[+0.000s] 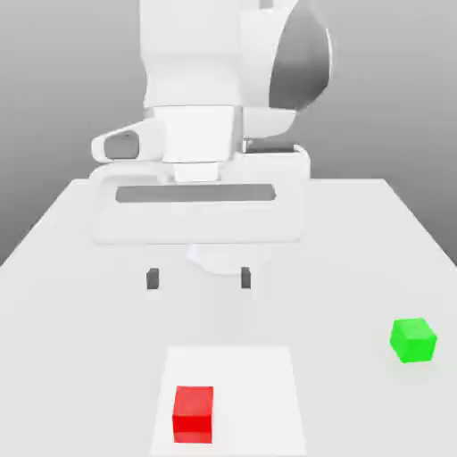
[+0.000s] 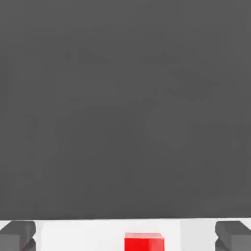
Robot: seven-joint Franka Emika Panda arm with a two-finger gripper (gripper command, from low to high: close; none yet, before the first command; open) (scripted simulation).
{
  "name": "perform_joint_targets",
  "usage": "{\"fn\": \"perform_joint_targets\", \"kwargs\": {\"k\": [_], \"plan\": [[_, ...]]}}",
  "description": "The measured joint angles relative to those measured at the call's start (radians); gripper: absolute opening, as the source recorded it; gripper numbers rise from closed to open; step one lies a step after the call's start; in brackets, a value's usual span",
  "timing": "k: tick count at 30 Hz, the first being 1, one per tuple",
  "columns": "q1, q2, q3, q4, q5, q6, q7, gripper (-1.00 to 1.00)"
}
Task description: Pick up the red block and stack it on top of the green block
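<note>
Pale tabletop (image 1: 54, 357) below; your Panda gripper (image 1: 198, 278) hangs spread, empty. Descend off-centre and a finger could strike the red cube (image 1: 194, 415) beneath.

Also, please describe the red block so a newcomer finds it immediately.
On the pale table lies a bright white square. The red block sits on it, toward the exterior view's left; the green block lies off the square.
</note>
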Motion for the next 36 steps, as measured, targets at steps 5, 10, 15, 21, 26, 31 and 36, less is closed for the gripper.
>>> {"fn": "perform_joint_targets", "kwargs": {"k": [5, 10, 15, 21, 26, 31, 36], "plan": [[-0.012, 0.18, -0.007, -0.043, -0.006, 0.076, -0.013, 0.0], [-0.028, 0.361, 0.012, -0.032, 0.018, 0.211, -0.035, 0.0], [-0.033, 0.394, 0.018, -0.027, 0.023, 0.238, -0.038, -1.0], [-0.028, 0.316, 0.009, -0.039, 0.004, 0.172, -0.025, -1.0], [0.016, 0.204, 0.065, -0.067, -0.031, 0.088, -0.102, -1.0], [0.106, 0.157, 0.193, -0.095, -0.055, 0.068, -0.296, -1.0], [0.245, 0.112, 0.299, -0.124, -0.058, 0.05, -0.507, -1.0]]}}
